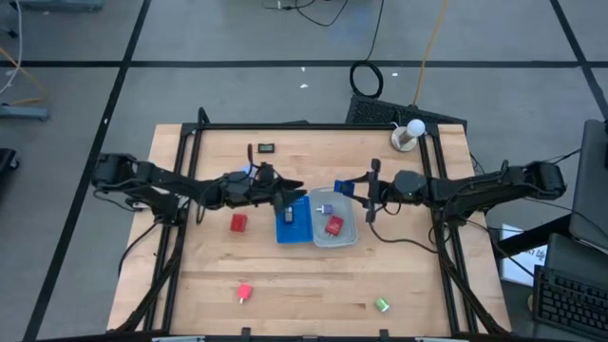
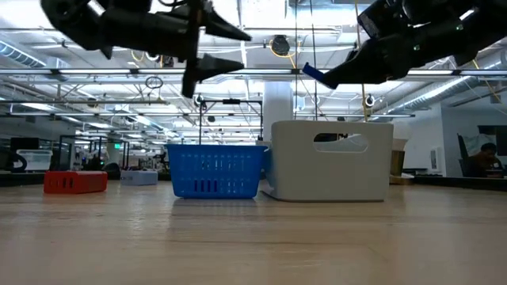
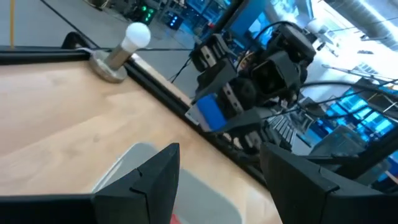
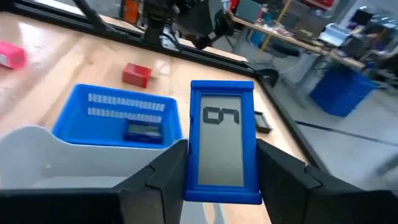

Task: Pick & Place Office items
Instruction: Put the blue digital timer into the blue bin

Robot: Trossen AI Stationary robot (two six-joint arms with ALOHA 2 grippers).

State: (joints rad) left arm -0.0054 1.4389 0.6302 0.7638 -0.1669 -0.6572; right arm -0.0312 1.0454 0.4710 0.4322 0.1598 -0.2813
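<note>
My right gripper (image 1: 350,188) is shut on a blue flat piece with a grey display (image 4: 222,140), held in the air over the far edge of the clear tray (image 1: 350,236). My left gripper (image 1: 293,190) hovers open over the far end of the blue ribbed tray (image 1: 285,233), nothing between its fingers (image 3: 155,180). The clear tray holds a red block (image 1: 333,226) and a pale blue block (image 1: 323,206). A dark blue flat piece (image 4: 143,129) lies in the blue tray. On the table lie a red block (image 1: 238,223), a pink-red piece (image 1: 245,293), a green piece (image 1: 382,305) and a black flat rectangle (image 1: 267,148). My right gripper pinches the blue piece by its two long edges (image 4: 189,168), at the end nearest the wrist, between its two fingers. The fingers come about level from the table's right and lie along the piece, which sticks out ahead of them. The piece is lifted clear, display side up.
A white bulb on a round base (image 1: 408,135) stands at the far right corner by the black frame rail (image 1: 285,126). The two trays stand side by side mid-table. Bare wood lies toward the near edge (image 1: 304,285).
</note>
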